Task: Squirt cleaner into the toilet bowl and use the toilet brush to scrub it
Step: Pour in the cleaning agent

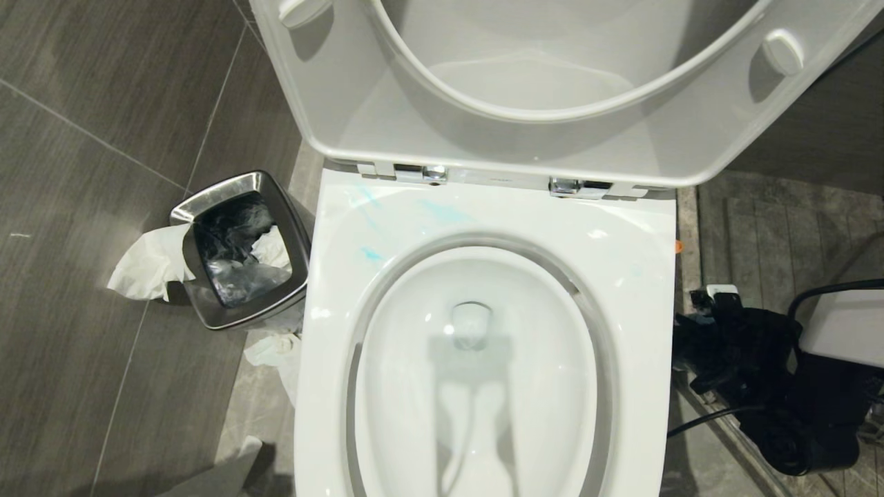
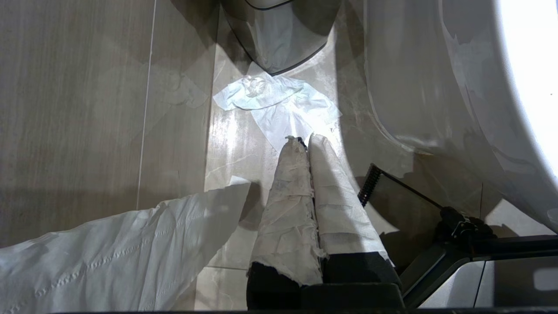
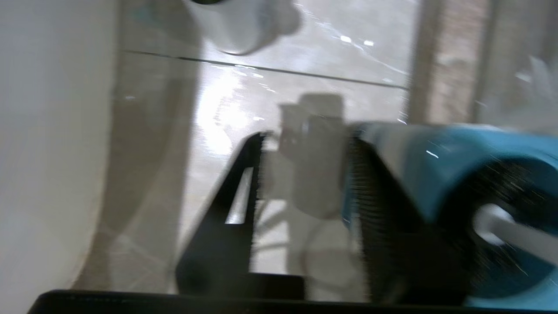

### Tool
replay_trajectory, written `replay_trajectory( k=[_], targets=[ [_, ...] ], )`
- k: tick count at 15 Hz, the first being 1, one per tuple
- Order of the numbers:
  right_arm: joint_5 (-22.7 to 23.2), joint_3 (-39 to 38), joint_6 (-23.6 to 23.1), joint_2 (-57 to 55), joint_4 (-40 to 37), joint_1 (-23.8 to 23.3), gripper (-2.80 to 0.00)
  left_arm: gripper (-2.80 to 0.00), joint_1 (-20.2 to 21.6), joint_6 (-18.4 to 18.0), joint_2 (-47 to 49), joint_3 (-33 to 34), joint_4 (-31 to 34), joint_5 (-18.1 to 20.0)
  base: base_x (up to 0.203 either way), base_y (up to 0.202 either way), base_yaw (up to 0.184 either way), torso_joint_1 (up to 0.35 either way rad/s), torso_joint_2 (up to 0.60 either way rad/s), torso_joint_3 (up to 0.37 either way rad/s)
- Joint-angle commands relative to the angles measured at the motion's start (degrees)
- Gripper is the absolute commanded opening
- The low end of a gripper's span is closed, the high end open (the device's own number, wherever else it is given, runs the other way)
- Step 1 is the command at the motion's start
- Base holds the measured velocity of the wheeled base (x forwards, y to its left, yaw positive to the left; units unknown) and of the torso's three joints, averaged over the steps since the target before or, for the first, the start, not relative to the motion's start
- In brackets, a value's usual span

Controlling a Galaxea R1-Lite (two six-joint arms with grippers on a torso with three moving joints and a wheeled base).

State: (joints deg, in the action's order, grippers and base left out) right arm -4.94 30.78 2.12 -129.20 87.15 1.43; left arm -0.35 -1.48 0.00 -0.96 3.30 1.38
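- Our left gripper [image 2: 304, 140], fingers wrapped in paper, is pressed together, empty, above the floor tissue [image 2: 279, 104].
- Our right gripper [image 3: 305, 174] gapes beside the toilet brush [image 3: 501, 226] in its blue holder [image 3: 440, 170].

The right gripper [image 3: 305, 174], its two black ribbed fingers [image 3: 237, 192] standing apart, hangs low over a glossy pale tiled floor [image 3: 270, 100]. Just beside one finger sits a round blue-grey plastic brush holder [image 3: 436, 174], with the black bristle head and slim white handle of the toilet brush [image 3: 501, 226] resting in it (everything here is blurred). The white ceramic wall of the toilet bowl [image 3: 52, 152] fills the opposite side. A rounded white object [image 3: 244, 26], too blurred to identify, stands on the floor beyond.
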Motion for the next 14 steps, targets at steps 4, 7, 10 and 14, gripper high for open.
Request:
replay_trajectory(
  k=[4,7,10,14],
  targets=[
    [2.1,6.5,-4.6,-4.1,0.5,0.1,0.0,-2.8,0.0,0.0,0.1,0.0,0.0,0.0,0.0,0.0,0.0,0.0,0.0,0.0],
    [2.1,11.2,-8.0,-6.7,0.5,0.1,0.0,-2.8,0.0,0.0,0.1,0.0,0.0,0.0,0.0,0.0,0.0,0.0,0.0,0.0],
    [2.1,16.9,-8.5,-8.8,0.5,0.6,0.0,-2.8,0.0,0.0,0.1,0.0,0.0,0.0,0.0,0.0,0.0,0.0,0.0,0.0],
    [2.1,24.9,-8.6,-10.9,0.5,1.8,0.0,-2.8,0.0,0.0,0.1,0.0,0.0,0.0,0.0,0.0,0.0,0.0,0.0,0.0]
  ],
)
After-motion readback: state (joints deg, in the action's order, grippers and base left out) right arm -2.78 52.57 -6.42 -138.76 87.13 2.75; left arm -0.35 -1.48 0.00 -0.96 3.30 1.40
